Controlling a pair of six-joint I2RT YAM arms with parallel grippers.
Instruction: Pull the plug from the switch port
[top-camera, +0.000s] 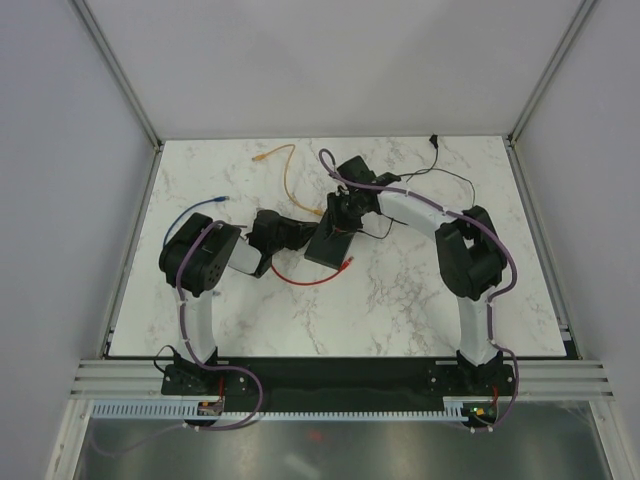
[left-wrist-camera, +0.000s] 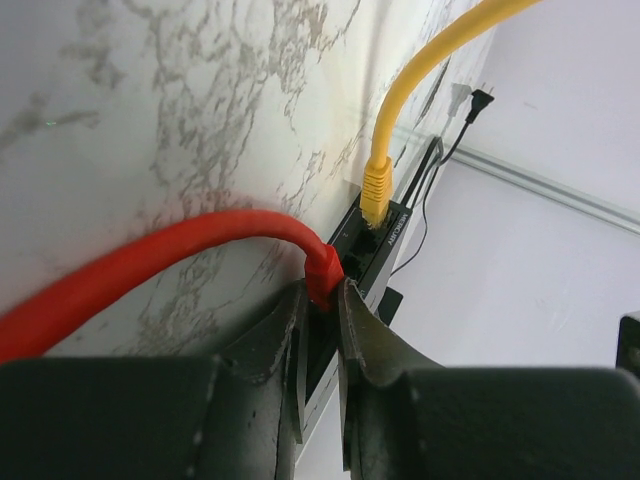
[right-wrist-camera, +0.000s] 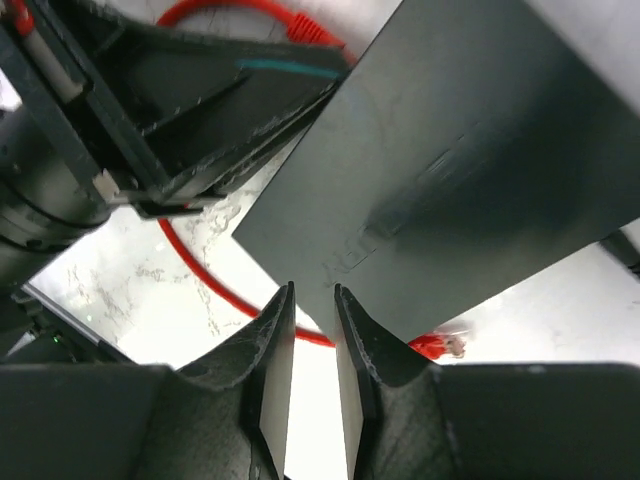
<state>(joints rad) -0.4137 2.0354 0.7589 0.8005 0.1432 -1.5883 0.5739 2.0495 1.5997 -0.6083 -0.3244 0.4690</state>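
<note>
Fingers (left-wrist-camera: 283, 335) of the left gripper (left-wrist-camera: 322, 298) are closed on the red plug (left-wrist-camera: 323, 272), one tip on each side of it. That plug sits in a port on the side of the black switch (left-wrist-camera: 386, 243), and its red cable (left-wrist-camera: 150, 265) curves away across the marble desk (left-wrist-camera: 150, 100) toward the camera. One port further along, a yellow plug (left-wrist-camera: 375, 188) is also seated, its yellow cable (left-wrist-camera: 450, 45) rising out of the wrist view. Beyond the switch a thin black cord (left-wrist-camera: 448, 152) trails off toward the far edge.

From above, the switch lies near the middle of the desk, tilted, with the left gripper reaching it from the left and the right gripper (right-wrist-camera: 312, 295) above its far end. In the right wrist view that gripper's fingers (right-wrist-camera: 275, 340) stand nearly together with only a narrow slit between them, their tips at the edge of the switch's flat top; whether they grip that edge cannot be told. The red cable loops on the desk on the near side of the switch and ends in a loose red connector (top-camera: 347, 264) lying just beside the switch's near corner. A blue cable (top-camera: 195, 210) lies well apart on the left, by the left arm's elbow.
</note>
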